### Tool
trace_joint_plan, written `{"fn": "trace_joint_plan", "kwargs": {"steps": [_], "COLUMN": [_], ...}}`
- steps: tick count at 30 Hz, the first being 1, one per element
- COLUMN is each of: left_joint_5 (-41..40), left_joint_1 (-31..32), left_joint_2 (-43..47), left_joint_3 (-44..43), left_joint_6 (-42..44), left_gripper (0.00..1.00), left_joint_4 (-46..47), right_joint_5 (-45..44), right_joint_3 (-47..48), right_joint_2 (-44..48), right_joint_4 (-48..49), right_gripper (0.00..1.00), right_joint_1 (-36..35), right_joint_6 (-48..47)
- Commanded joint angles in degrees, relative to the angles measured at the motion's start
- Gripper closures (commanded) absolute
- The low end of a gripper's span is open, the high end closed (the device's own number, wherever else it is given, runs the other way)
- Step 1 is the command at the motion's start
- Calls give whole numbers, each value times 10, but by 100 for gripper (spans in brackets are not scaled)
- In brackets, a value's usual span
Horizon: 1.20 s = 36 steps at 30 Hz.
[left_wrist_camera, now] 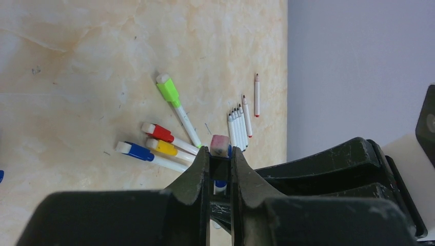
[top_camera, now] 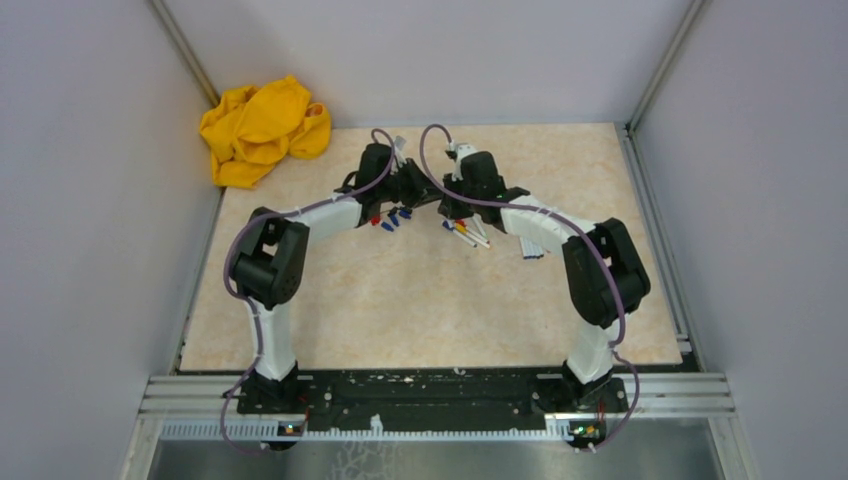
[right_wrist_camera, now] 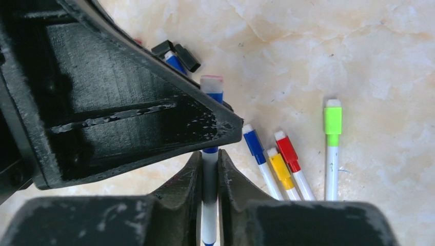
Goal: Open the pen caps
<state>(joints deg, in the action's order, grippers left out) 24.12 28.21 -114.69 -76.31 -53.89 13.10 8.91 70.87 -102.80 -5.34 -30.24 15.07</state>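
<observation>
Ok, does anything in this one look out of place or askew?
The yellow cloth lies crumpled in the far left corner of the table, reaching past its edge. In the left wrist view one uncapped pen lies apart from the tidy row of uncapped pens. Nothing looks spilled or damaged.

Non-task items on and around the work table.
A crumpled yellow cloth lies at the far-left corner of the beige marbled tabletop, against the grey wall panel. An aluminium rail runs along the near edge. In the left wrist view, a tight row of thin white bare-tipped pens lies near the tabletop's edge, with a single bare-tipped pen just beyond it. In the right wrist view, two small black pieces lie together.
</observation>
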Motion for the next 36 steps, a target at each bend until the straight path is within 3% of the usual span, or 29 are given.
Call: {"fn": "trace_joint_plan", "kwargs": {"steps": [1, 10, 14, 19, 26, 36], "left_joint_5": [10, -114, -126, -134, -209, -326], "left_joint_1": [4, -50, -86, -93, -67, -19], "left_joint_2": [27, 0, -32, -53, 5, 89], "left_joint_3": [-13, -51, -93, -148, -70, 65], "left_joint_6": [-11, 7, -3, 28, 105, 132], "left_gripper": [100, 100, 100, 100, 100, 100], "left_joint_4": [9, -35, -52, -98, -172, -213], "right_joint_5": [5, -3, -8, -35, -121, -218], "right_joint_3": [0, -73, -140, -153, -119, -106], "right_joint_2": [6, 52, 98, 127, 136, 113], "right_joint_4": [29, 36, 49, 40, -18, -64], "right_gripper": [100, 100, 100, 100, 100, 100], "right_joint_1": [-10, -13, -17, -17, -4, 32], "right_joint_6": [5, 19, 28, 28, 3, -15]}}
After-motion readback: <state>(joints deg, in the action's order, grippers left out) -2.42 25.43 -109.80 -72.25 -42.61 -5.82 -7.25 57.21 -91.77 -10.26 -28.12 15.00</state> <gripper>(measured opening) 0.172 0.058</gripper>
